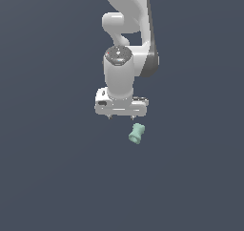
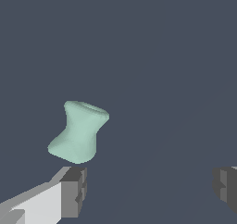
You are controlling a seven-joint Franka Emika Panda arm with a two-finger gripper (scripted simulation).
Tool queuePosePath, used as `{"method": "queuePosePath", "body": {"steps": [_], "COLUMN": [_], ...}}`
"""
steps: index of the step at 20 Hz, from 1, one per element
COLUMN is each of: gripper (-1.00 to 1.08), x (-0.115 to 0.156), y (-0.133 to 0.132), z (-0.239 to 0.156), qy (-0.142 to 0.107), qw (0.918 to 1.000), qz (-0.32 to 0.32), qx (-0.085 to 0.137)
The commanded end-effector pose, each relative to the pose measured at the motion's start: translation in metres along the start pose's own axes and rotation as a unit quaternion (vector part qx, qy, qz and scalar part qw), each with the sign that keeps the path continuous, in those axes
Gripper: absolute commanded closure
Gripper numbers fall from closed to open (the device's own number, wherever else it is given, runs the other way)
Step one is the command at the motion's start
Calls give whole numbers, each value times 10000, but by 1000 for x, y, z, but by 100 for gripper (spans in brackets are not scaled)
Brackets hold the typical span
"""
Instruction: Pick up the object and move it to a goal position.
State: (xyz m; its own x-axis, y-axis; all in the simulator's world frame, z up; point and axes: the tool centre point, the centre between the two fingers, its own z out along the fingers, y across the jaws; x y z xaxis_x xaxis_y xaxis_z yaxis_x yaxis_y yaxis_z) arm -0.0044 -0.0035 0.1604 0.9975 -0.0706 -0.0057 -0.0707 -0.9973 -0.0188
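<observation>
The object, a small mint-green spool with flared ends and a narrow waist, lies on the dark grey floor, tilted. My white gripper hangs just above it and a little toward the exterior view's left. In the wrist view the spool lies beyond one grey fingertip, outside the gap between the fingers. The other fingertip is far apart from the first, so the gripper is open and empty.
The white arm rises behind the gripper toward the top of the exterior view. A plain dark grey floor surrounds the spool. No goal marker shows.
</observation>
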Motion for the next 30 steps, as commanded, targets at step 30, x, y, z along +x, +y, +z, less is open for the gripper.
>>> {"method": "queuePosePath", "body": {"steps": [30], "gripper": [-92], "x": [8], "y": [-77], "z": [60], "qy": [45], "qw": [9831], "qz": [1828], "qx": [-87]}}
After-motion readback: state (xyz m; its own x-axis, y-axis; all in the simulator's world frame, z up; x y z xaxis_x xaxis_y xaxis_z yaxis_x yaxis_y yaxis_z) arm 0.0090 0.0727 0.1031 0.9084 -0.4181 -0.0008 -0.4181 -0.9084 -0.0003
